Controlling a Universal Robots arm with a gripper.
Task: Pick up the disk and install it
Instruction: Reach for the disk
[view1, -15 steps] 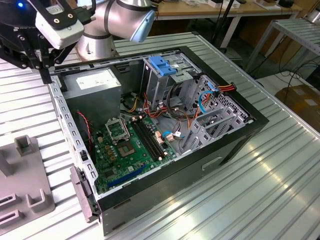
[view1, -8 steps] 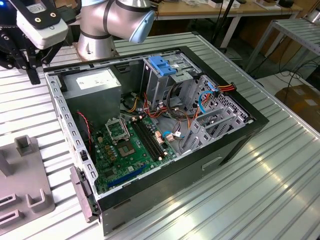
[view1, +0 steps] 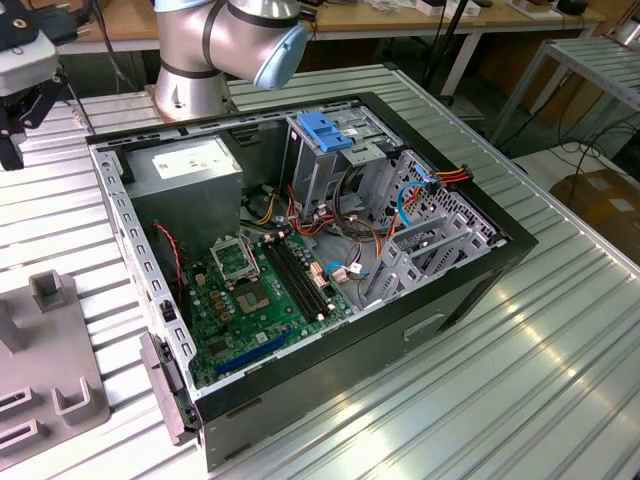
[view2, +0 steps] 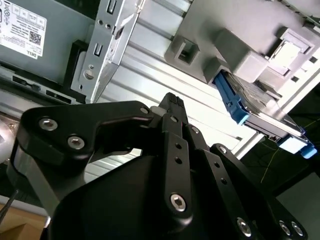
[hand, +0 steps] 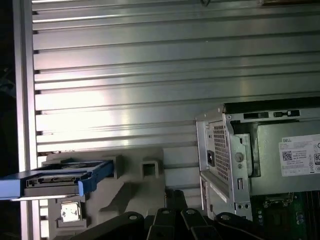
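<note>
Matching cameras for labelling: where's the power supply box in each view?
Exterior view: the power supply box lies inside the open computer case, in its corner toward the exterior view's left.
Second wrist view: its stickered face, behind the case's metal frame, across the table from the disk.
First wrist view: again inside the case, opposite the disk.
Shared landmark: the ribbed table.

It looks like a robotics lab or workshop: a ribbed metal worktop (view1: 560, 340) carries an opened computer case (view1: 470, 290), with wooden benches (view1: 400, 15) behind.
</note>
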